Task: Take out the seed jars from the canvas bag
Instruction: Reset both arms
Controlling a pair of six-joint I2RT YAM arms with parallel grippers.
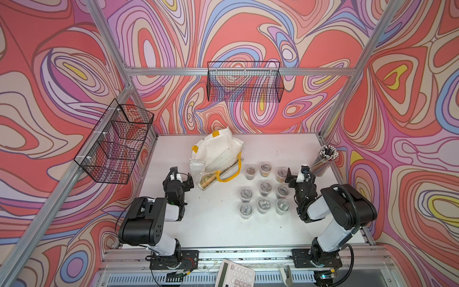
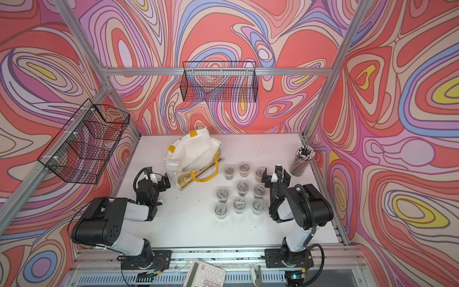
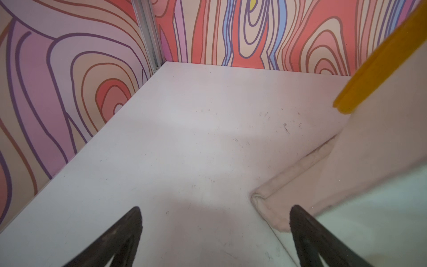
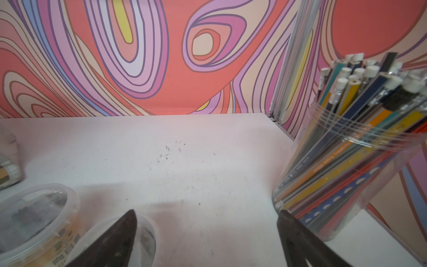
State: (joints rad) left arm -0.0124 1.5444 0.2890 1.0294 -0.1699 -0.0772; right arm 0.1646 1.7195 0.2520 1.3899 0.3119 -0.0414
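Note:
Several seed jars [image 1: 265, 188] [image 2: 242, 188] stand upright on the white table, in three rows of three, right of the canvas bag [image 1: 218, 151] [image 2: 196, 151]. The bag lies slumped, yellow handle toward the front, clear panel up. My left gripper [image 1: 182, 175] [image 3: 216, 208] is open and empty just left of the bag's corner [image 3: 369, 150]. My right gripper [image 1: 299, 172] [image 4: 206, 211] is open and empty over bare table, between the back-right jars [image 4: 34, 215] and the pencil cup [image 4: 358, 150].
The cup of pencils [image 1: 324, 161] stands at the table's right edge. Black wire baskets hang on the back wall [image 1: 244, 82] and the left wall [image 1: 116, 141]. A calculator [image 1: 234, 273] lies on the front rail. Bare table [image 1: 213, 223] stretches in front of the jars.

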